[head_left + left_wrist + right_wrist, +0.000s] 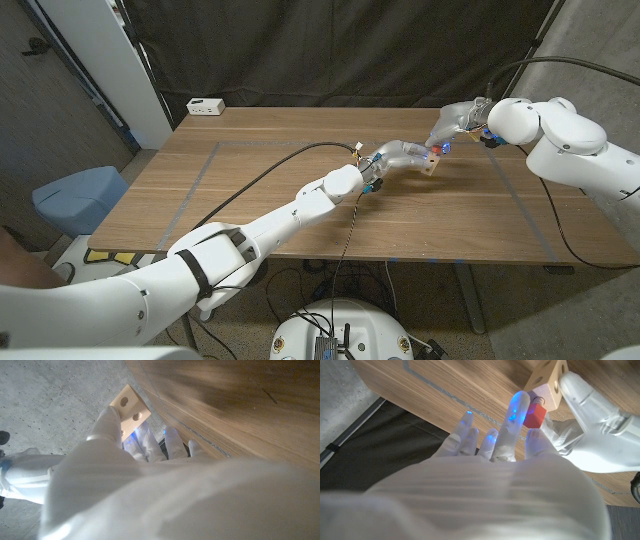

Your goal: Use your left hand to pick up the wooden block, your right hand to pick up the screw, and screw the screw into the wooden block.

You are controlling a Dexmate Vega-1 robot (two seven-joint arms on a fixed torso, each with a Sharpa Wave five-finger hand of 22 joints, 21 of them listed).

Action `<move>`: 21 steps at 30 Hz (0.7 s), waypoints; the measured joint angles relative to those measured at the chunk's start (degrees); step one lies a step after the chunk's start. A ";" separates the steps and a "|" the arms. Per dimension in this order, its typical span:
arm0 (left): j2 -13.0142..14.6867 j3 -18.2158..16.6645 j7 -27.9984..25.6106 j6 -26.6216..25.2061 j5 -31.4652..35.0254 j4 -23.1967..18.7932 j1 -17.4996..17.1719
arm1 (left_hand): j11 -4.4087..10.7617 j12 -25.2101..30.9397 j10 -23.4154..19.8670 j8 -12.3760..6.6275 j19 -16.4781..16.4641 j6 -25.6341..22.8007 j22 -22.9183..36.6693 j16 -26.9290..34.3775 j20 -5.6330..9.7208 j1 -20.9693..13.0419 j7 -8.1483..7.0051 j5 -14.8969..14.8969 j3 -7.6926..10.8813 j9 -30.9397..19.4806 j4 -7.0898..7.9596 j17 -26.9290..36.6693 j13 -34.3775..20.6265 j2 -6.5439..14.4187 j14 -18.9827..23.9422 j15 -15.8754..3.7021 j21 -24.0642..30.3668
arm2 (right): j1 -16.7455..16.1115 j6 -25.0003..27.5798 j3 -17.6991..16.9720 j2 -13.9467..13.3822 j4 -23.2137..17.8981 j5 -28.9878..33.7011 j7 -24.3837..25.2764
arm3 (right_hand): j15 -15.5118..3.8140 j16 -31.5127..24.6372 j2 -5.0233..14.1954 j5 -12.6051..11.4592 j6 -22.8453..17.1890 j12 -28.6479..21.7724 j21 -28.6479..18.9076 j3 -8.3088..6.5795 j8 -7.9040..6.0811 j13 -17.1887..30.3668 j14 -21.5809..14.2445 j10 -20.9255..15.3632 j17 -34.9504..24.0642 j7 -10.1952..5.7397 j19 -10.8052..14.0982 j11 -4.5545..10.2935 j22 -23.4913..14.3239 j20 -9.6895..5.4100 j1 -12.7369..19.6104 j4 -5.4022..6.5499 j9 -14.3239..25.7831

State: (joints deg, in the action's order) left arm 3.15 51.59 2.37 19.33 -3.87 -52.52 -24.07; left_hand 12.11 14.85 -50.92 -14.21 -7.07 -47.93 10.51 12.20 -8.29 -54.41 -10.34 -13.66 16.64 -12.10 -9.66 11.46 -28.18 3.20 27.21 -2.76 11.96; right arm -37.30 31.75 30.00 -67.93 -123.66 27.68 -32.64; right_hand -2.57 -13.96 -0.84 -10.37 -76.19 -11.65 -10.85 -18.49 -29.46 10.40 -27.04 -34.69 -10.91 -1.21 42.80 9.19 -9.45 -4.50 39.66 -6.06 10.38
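Fingers (517,410) of the right hand (505,455) pinch the screw (536,414), its red blocky head standing just off the wooden block (547,382), so the threading step looks under way. Pale, square-cut and drilled with round holes, the block is gripped by the left hand (400,157), lifted above the table (250,170) toward its far right corner. Next, I judge, the right hand must twist the screw straight along a hole while the left braces the block. Both hands wear smooth white shells; the table is streaked brown wood. A white power strip (206,106) sits at the far left corner.
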 measured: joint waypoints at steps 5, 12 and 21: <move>-0.13 0.00 0.09 0.24 -0.01 0.47 0.04 | 0.05 0.00 0.05 0.00 0.00 0.00 0.00 0.00 0.00 0.00 0.00 -0.01 0.00 -0.03 0.00 0.00 0.00 0.00 0.00 0.00 0.00 | 0.00 0.27 -0.06 -0.37 -0.32 0.63 -0.53 | -0.02 0.66 -1.66 0.00 1.12 0.44 0.00 1.40 1.20 0.00 0.02 0.33 0.00 0.31 -0.54 0.33 0.00 0.11 -2.69 0.60 0.00; -0.30 -0.01 0.27 0.56 -0.09 0.96 0.24 | -0.14 0.00 -0.14 0.00 0.00 0.00 0.00 0.00 0.00 0.00 0.00 -0.01 0.00 -0.04 0.00 0.00 0.00 0.00 0.00 0.00 0.00 | 0.62 0.51 0.21 -0.59 -0.66 1.71 -2.08 | -0.18 1.34 -3.70 0.00 2.83 0.85 0.08 2.81 2.69 0.00 0.85 1.28 -0.01 0.61 -0.94 -0.35 0.00 0.11 -5.45 1.11 0.00; -0.52 -0.05 0.49 0.91 -0.27 1.70 0.47 | -0.10 0.00 -0.16 0.00 0.00 0.00 0.00 0.00 0.00 0.00 0.00 0.01 0.00 -0.04 0.00 0.01 0.00 0.00 0.00 0.00 0.00 | 2.03 0.79 1.12 -0.42 -0.74 3.34 -5.54 | 0.10 2.17 -4.70 -0.67 7.19 1.35 0.29 3.66 5.45 0.14 2.00 4.68 -0.01 0.79 -1.98 -1.54 0.00 0.51 -7.37 1.21 0.33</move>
State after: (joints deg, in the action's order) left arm 2.63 51.54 2.86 20.25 -4.14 -50.81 -23.60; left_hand 12.01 14.86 -51.08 -14.21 -7.07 -47.93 10.51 12.20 -8.28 -54.41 -10.34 -13.65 16.64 -12.13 -9.65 11.47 -28.18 3.20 27.21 -2.76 11.96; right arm -35.27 32.54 31.13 -68.36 -124.40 31.02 -38.17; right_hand -2.47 -11.80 -5.54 -11.04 -69.00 -10.30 -10.56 -14.83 -24.01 10.54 -25.04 -30.02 -10.92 -0.42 40.82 7.65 -9.45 -3.99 32.29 -4.85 10.72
